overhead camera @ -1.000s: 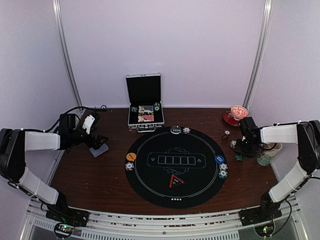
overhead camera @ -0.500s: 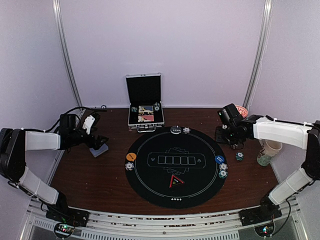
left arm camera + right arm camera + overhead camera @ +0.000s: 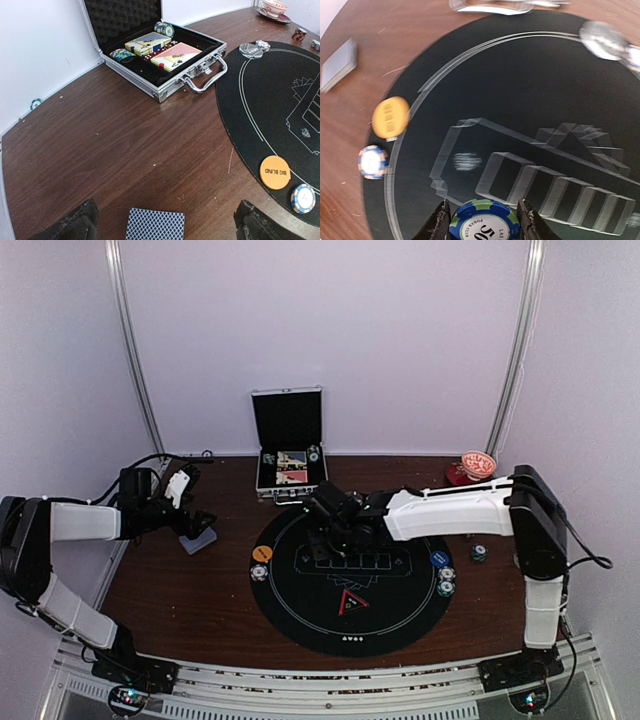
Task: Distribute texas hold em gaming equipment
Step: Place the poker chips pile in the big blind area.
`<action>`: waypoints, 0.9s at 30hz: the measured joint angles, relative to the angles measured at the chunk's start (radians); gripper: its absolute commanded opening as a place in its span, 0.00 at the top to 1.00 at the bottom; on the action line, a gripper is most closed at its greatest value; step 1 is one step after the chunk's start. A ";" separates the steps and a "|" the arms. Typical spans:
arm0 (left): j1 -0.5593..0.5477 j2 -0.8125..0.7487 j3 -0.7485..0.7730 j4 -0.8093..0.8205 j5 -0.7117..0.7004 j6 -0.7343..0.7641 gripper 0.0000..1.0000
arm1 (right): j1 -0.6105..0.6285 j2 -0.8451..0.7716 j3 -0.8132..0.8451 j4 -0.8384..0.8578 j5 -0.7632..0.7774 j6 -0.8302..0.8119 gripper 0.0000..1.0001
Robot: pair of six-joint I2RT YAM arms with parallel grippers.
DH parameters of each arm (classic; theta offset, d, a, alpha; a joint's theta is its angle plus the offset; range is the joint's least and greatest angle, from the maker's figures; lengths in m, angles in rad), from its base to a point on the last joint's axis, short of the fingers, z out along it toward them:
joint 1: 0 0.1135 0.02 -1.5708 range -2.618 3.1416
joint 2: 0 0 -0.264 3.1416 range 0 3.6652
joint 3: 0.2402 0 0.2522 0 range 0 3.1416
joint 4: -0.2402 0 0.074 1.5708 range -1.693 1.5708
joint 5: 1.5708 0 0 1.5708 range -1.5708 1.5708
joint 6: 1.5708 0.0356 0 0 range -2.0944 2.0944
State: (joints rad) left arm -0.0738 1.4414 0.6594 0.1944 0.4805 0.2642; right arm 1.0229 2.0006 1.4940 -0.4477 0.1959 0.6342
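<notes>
My right gripper point(image 3: 328, 532) hangs over the left middle of the round black mat point(image 3: 350, 625). In the right wrist view it point(image 3: 485, 220) is shut on a blue-and-green poker chip point(image 3: 485, 225) marked 50. My left gripper point(image 3: 188, 528) is open, its fingers point(image 3: 75, 225) on either side of a blue-backed card deck point(image 3: 155, 225) on the table, also seen from the top point(image 3: 200, 540). An orange big blind button point(image 3: 262, 553) and a white-blue chip point(image 3: 259, 572) lie at the mat's left rim. A blue button point(image 3: 439, 558) and chips point(image 3: 446, 581) lie at its right rim.
The open silver case point(image 3: 290, 485) with card boxes and chips stands behind the mat. A dark button point(image 3: 351, 500) and a chip point(image 3: 373, 501) lie at the mat's far rim. A teal chip point(image 3: 479, 553) lies right of the mat. A cup on a saucer point(image 3: 470, 470) stands far right.
My right arm has swung from the table's right side across to the mat's left middle, carrying the chip. The left arm has not moved.
</notes>
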 measured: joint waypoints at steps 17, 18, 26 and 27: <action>0.000 0.000 0.000 0.001 -0.006 -0.002 0.02 | 0.155 0.290 0.319 -0.019 -0.096 -0.037 0.72; 0.000 0.000 0.000 0.001 -0.006 -0.002 0.02 | 0.156 0.296 0.325 -0.017 -0.100 -0.038 0.72; 0.000 0.000 0.000 0.001 -0.006 -0.002 0.02 | 0.161 0.369 0.370 -0.001 -0.119 -0.048 0.72; 0.000 0.000 0.000 0.001 -0.006 -0.002 0.02 | 0.163 0.369 0.373 -0.002 -0.120 -0.048 0.72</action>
State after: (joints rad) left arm -0.0738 1.4414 0.6594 0.1955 0.4740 0.2619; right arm 1.1854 2.3695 1.8671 -0.4496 0.0757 0.5861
